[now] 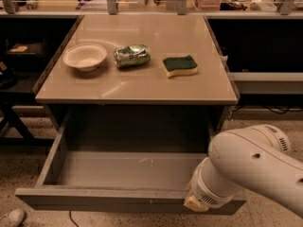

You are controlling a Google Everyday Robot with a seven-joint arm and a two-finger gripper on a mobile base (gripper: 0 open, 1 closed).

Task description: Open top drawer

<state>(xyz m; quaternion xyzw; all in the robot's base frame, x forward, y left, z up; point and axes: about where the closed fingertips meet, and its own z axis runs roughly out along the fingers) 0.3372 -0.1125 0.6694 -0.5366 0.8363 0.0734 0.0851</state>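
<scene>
Top drawer stood pulled far out toward near side, under table. Gripper sat at right part of drawer's front edge, mostly hidden behind white arm; how far open, or holding anything, could not be told. On table: bowl left, crushed can middle, sponge right.

Tabletop: pale bowl left, crushed can (on side) middle, green-topped sponge right; white shoe on floor.
</scene>
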